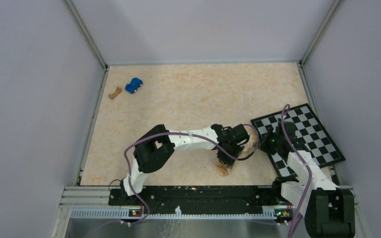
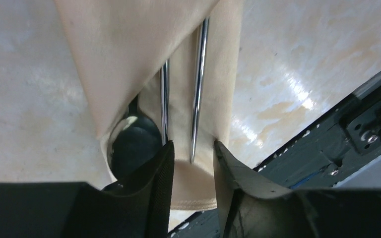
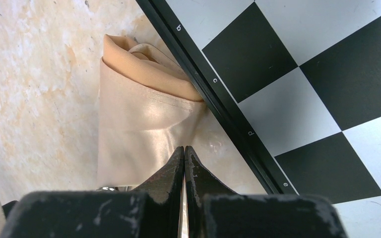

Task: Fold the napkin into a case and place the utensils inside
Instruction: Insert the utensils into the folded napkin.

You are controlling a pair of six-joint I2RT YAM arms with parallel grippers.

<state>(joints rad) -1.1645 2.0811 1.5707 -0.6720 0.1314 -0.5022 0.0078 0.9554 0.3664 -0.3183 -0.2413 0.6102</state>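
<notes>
The tan-orange napkin (image 2: 129, 49) is folded into a narrow case. Two silvery utensil handles (image 2: 198, 74) and a spoon bowl (image 2: 131, 141) lie inside its open fold. My left gripper (image 2: 191, 146) straddles the case's near end, and its fingers are part open over the cloth. In the top view the left gripper (image 1: 226, 157) hangs over the case (image 1: 222, 170) near the front rail. My right gripper (image 3: 184, 148) is shut, its tips pinching the napkin's edge (image 3: 139, 124) beside the checkerboard (image 3: 302, 99). It also shows in the top view (image 1: 264, 144).
The checkerboard (image 1: 307, 134) lies at the right, its black border touching the napkin. A blue toy car (image 1: 134, 85) and a brown curved scrap (image 1: 114, 92) sit at the far left. The black front rail (image 2: 327, 148) runs close to the case's near end.
</notes>
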